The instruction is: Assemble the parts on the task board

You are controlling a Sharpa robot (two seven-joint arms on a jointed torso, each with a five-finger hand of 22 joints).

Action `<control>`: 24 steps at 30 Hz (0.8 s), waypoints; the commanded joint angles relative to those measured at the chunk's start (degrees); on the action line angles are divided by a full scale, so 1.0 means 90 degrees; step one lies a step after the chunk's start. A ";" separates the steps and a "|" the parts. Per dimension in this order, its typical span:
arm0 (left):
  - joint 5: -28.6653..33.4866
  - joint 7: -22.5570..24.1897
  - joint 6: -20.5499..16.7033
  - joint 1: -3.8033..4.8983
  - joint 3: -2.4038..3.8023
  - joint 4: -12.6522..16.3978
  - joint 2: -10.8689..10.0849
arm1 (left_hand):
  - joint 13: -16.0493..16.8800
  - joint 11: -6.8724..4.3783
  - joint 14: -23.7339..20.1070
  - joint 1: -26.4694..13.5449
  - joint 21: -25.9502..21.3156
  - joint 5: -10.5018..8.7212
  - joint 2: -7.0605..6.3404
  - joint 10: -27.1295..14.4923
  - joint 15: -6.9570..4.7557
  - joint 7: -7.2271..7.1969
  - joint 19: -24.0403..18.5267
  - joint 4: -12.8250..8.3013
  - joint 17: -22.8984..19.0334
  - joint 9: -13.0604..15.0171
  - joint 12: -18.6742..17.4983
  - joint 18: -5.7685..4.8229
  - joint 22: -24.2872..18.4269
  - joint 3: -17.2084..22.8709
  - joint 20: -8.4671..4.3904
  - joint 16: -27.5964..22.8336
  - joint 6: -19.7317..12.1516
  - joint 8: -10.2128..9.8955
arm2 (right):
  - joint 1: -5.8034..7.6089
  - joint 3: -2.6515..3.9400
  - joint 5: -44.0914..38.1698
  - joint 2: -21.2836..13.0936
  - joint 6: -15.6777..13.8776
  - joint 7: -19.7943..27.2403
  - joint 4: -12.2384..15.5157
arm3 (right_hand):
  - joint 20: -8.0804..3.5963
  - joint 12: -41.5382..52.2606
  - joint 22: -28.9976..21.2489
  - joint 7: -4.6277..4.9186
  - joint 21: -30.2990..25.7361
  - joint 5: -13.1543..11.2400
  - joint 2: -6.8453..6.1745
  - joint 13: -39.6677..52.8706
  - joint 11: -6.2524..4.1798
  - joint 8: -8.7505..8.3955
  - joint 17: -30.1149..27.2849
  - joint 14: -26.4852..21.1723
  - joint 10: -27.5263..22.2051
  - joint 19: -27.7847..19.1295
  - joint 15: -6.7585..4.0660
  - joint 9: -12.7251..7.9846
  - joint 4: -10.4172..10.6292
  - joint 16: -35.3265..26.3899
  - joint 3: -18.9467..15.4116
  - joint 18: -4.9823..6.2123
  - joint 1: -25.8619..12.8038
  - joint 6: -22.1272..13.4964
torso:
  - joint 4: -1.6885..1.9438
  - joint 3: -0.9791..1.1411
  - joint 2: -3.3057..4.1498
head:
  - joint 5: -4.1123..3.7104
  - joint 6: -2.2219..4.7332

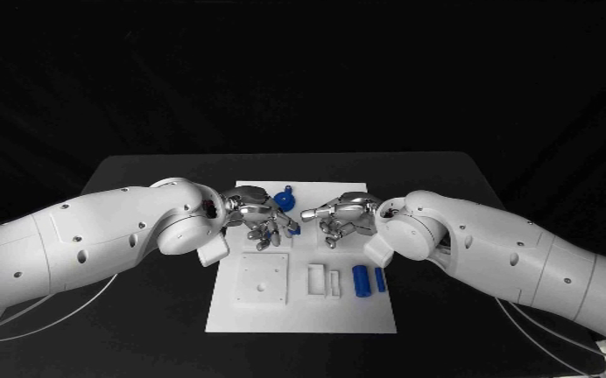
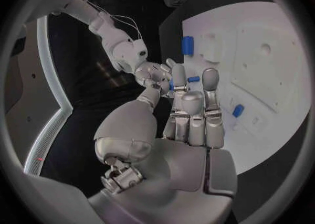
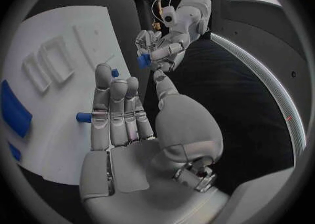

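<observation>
The white task board (image 1: 240,312) lies in the middle of the table. My left hand (image 1: 259,217) hovers over the board's far part and pinches a small blue part (image 1: 285,196) between thumb and a finger; the right wrist view shows that blue part (image 3: 143,60) in the left hand (image 3: 156,51). My right hand (image 1: 336,217) hovers opposite it, fingers (image 3: 115,111) partly curled and close together, holding nothing. Two blue cylinders (image 1: 360,280) lie side by side on the board's near right. A short blue peg (image 3: 84,117) shows past my right fingers, on the board.
A square white plate (image 1: 263,280) and two narrow white blocks (image 1: 316,280) lie on the board's near half, left of the cylinders. Other blue pieces (image 2: 188,44) (image 2: 238,110) rest on the board (image 2: 275,30). Black tabletop (image 1: 139,177) surrounds the board.
</observation>
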 commanded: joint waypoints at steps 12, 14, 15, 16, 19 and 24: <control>-0.0890 -0.1253 -0.0406 0.0013 0.0008 -0.0044 0.0004 | 0.0055 -0.0071 0.0268 -0.0098 0.0100 -0.0020 -0.0315 0.0337 -0.0049 -0.0626 0.0141 -0.0323 0.0330 0.0653 -0.0287 -0.0060 0.0090 0.0877 -0.0056 -0.0212 0.1007 -0.0724 | -0.0034 0.0139 -0.0242 -0.0455 -0.1459 0.0926 0.0243 | -0.0036 0.0075 0.0033 -0.0043 -0.0059 0.0543 0.0020 -0.0171 -0.0059 -0.0007 -0.0111 0.0020 0.0025 0.0164 -0.0044 0.0005 -0.0099 0.0070 0.0104 0.0075 0.0035 0.0337 | -0.0007 0.0006 -0.0008 | 0.0108 0.0018; -0.1204 -0.1402 -0.0382 0.0027 0.0009 -0.0069 0.0016 | 0.0055 -0.0075 0.0303 -0.0090 0.0093 -0.0013 -0.0325 0.0376 -0.0057 -0.0626 0.0162 -0.0316 0.0377 0.0695 -0.0324 -0.0067 0.0090 0.0884 -0.0059 -0.0245 0.1057 -0.0813 | -0.0035 0.0228 -0.0321 -0.0548 -0.1568 0.1024 0.0295 | -0.0049 0.0085 0.0047 -0.0052 -0.0073 0.0619 0.0021 -0.0204 -0.0071 -0.0006 -0.0132 0.0038 0.0040 0.0185 -0.0056 0.0008 -0.0166 0.0075 0.0191 0.0067 -0.0011 0.0424 | -0.0008 0.0010 -0.0011 | 0.0140 0.0011; -0.1334 -0.1466 -0.0375 0.0035 0.0009 -0.0083 0.0023 | 0.0057 -0.0077 0.0318 -0.0088 0.0089 -0.0015 -0.0336 0.0381 -0.0055 -0.0629 0.0163 -0.0323 0.0396 0.0703 -0.0329 -0.0066 0.0090 0.0882 -0.0063 -0.0238 0.1063 -0.0830 | -0.0035 0.0266 -0.0358 -0.0584 -0.1608 0.1061 0.0313 | -0.0052 0.0088 0.0051 -0.0054 -0.0076 0.0629 0.0021 -0.0210 -0.0074 -0.0005 -0.0136 0.0042 0.0044 0.0189 -0.0059 0.0009 -0.0184 0.0076 0.0214 0.0066 -0.0018 0.0444 | -0.0008 0.0011 -0.0011 | 0.0149 0.0016; -0.1520 -0.1545 -0.0370 0.0047 0.0010 -0.0106 0.0034 | 0.0057 -0.0078 0.0318 -0.0086 0.0090 -0.0014 -0.0334 0.0386 -0.0056 -0.0629 0.0166 -0.0323 0.0397 0.0705 -0.0328 -0.0066 0.0091 0.0882 -0.0063 -0.0240 0.1065 -0.0832 | -0.0035 0.0311 -0.0414 -0.0629 -0.1655 0.1107 0.0334 | -0.0057 0.0094 0.0065 -0.0058 -0.0089 0.0634 0.0015 -0.0231 -0.0078 -0.0002 -0.0148 0.0046 0.0045 0.0202 -0.0062 0.0010 -0.0238 0.0078 0.0285 0.0061 -0.0060 0.0467 | -0.0011 0.0013 -0.0013 | 0.0159 0.0018; -0.2028 -0.1771 -0.0374 0.0077 0.0012 -0.0173 0.0068 | 0.0061 -0.0086 0.0365 -0.0084 0.0069 -0.0007 -0.0347 0.0418 -0.0064 -0.0634 0.0207 -0.0322 0.0437 0.0725 -0.0341 -0.0067 0.0091 0.0886 -0.0069 -0.0259 0.1101 -0.0881 | -0.0034 0.0428 -0.0592 -0.0735 -0.1769 0.1223 0.0373 | -0.0067 0.0098 0.0076 -0.0067 -0.0098 0.0645 0.0005 -0.0245 -0.0086 -0.0016 -0.0158 0.0055 0.0049 0.0215 -0.0070 0.0005 -0.0280 0.0077 0.0339 0.0060 -0.0095 0.0501 | -0.0015 0.0008 -0.0013 | 0.0188 0.0025; -0.2658 -0.2124 -0.0374 0.0112 0.0020 -0.0279 0.0139 | 0.0068 -0.0098 0.0426 -0.0086 0.0021 0.0008 -0.0374 0.0463 -0.0076 -0.0644 0.0257 -0.0321 0.0548 0.0742 -0.0350 -0.0084 0.0103 0.0913 -0.0085 -0.0276 0.1174 -0.0985 | -0.0034 0.0556 -0.0828 -0.0856 -0.1914 0.1362 0.0408 | -0.0073 0.0101 0.0100 -0.0071 -0.0115 0.0713 0.0014 -0.0273 -0.0098 -0.0002 -0.0172 0.0078 0.0071 0.0241 -0.0079 0.0012 -0.0369 0.0079 0.0446 0.0058 -0.0126 0.0549 | -0.0012 0.0007 0.0001 | 0.0225 0.0036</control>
